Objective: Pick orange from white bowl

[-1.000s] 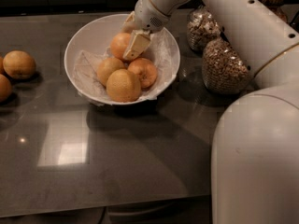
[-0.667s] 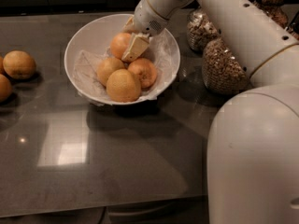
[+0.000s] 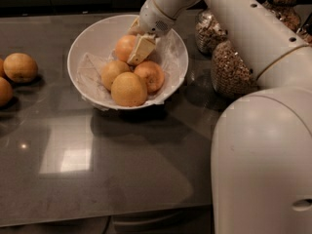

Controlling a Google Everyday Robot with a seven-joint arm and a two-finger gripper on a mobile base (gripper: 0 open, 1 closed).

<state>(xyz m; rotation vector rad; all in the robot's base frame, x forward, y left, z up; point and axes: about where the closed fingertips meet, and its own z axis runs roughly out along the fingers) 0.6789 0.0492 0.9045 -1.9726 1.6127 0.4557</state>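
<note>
**Asker:** Where is the gripper, and why there?

**Describer:** The gripper point(image 3: 140, 47) is down inside the white bowl point(image 3: 92, 35), reaching in over the far rim from the upper right. It lies against the right side of the orange point(image 3: 123, 47), the deep-coloured one at the back of the pile. Coming in from behind seems sensible, since other fruit crowds the front and left. I cannot tell whether the gripper is spread around the orange or already pinching it.

**Asker:** Why does nothing roll about?

**Describer:** Crinkled paper point(image 3: 90, 74) lines the bowl, and the fruits lie touching one another at its bottom, each propping the next. Lifting the back one would probably let its neighbours shift.

**Asker:** How many of each thing?

**Describer:** There are four fruits in the bowl: the orange at the back, a paler left fruit point(image 3: 113, 72), a deep-orange right fruit point(image 3: 150, 76), and a large pale front fruit point(image 3: 129, 89). Three loose fruits point(image 3: 19, 67) sit at the far left of the dark bench point(image 3: 122, 169), well apart from the bowl. Two glass jars point(image 3: 229, 72) of cereal stand just right of the bowl, under the white arm point(image 3: 243, 28). There is one bowl and one gripper.
</note>
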